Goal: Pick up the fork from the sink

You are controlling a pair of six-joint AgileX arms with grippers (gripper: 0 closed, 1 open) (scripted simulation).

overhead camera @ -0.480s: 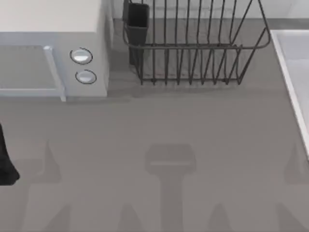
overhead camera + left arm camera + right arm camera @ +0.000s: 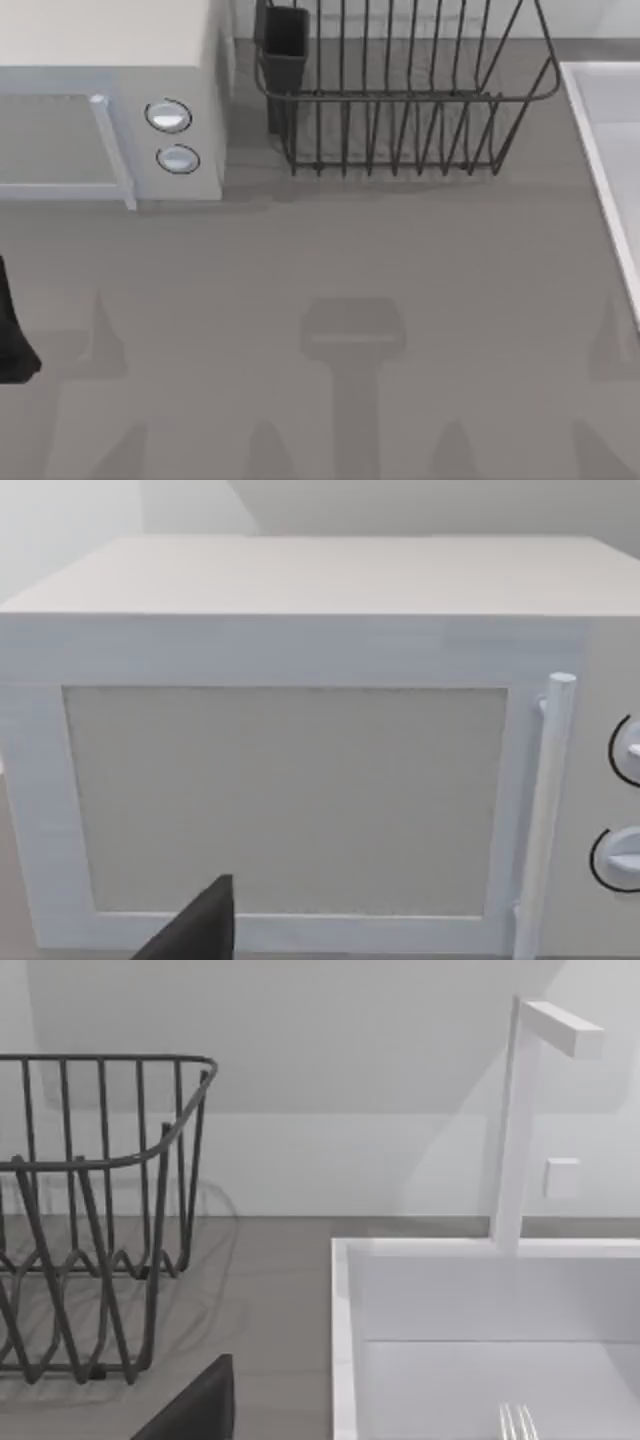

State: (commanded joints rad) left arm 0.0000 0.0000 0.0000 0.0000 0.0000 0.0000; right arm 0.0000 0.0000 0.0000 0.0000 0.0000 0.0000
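The silver metal fork (image 2: 517, 1422) lies inside the pale white recessed sink (image 2: 343, 1340) at the table's right edge; just its tines peek up in the right wrist view. A dark wire dish rack (image 2: 400, 95) stands well left of the basin, beside a white microwave (image 2: 110, 100). The left arm (image 2: 12, 330) sits parked at the left edge. How either gripper's jaws stand, I cannot tell.

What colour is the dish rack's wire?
Dark grey, almost black; the dish rack shows best in the top view.
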